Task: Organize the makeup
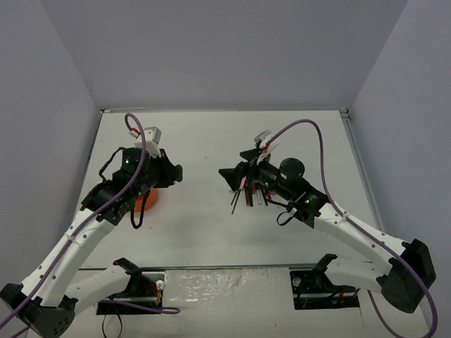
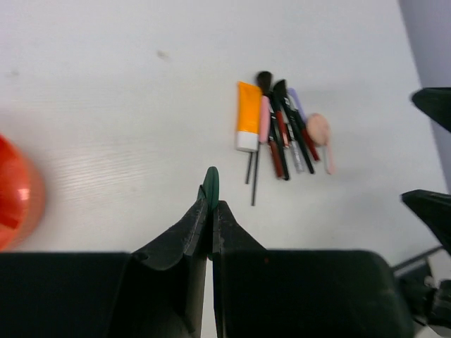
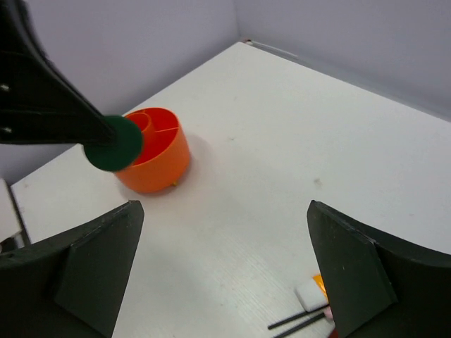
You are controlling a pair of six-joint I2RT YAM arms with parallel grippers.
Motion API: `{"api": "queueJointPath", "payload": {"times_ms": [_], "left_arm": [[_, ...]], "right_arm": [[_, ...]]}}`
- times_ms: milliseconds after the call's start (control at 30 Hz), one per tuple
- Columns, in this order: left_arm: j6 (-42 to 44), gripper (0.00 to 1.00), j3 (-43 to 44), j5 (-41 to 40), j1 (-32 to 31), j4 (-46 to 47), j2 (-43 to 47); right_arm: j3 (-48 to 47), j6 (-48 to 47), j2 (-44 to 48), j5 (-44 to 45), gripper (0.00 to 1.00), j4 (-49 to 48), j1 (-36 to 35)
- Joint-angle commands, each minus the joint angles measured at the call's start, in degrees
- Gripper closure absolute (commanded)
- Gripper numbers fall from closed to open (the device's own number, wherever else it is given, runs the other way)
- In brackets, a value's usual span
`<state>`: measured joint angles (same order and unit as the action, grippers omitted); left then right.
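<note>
White table (image 1: 211, 141) – plain lilac-grey walls (image 1: 225, 49) on three sides

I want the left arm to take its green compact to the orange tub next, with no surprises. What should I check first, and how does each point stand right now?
1. Left gripper shut on the green compact: ok.
2. Right gripper open, holding nothing: ok.
3. Orange tub upright, compartments facing up: ok.
4. Compact directly over a tub compartment: cannot tell.
5. Remaining makeup lying together on the table, away from the tub: ok.
</note>
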<state>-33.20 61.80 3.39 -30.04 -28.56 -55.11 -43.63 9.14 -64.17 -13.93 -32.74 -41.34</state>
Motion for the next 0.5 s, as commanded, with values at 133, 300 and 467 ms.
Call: {"api": "queueJointPath", "payload": {"times_ms": [133, 300, 467], "left_arm": [[10.8, 1.00, 10.0, -21.2, 7.4, -19.2, 1.3], [16.0, 1.00, 9.2, -15.6, 20.7, -20.2, -0.1], [21.7, 1.00, 8.2, -7.3, 32.0, -16.0, -3.6]], "right_arm": [[0.8, -3.2, 9.2, 21.7, 0.00, 12.4, 0.3], [4.5, -0.3, 12.4, 22.1, 0.00, 12.7, 0.3], [7.0, 1.8, 14.0, 21.7, 0.00, 11.8, 0.3]]}}
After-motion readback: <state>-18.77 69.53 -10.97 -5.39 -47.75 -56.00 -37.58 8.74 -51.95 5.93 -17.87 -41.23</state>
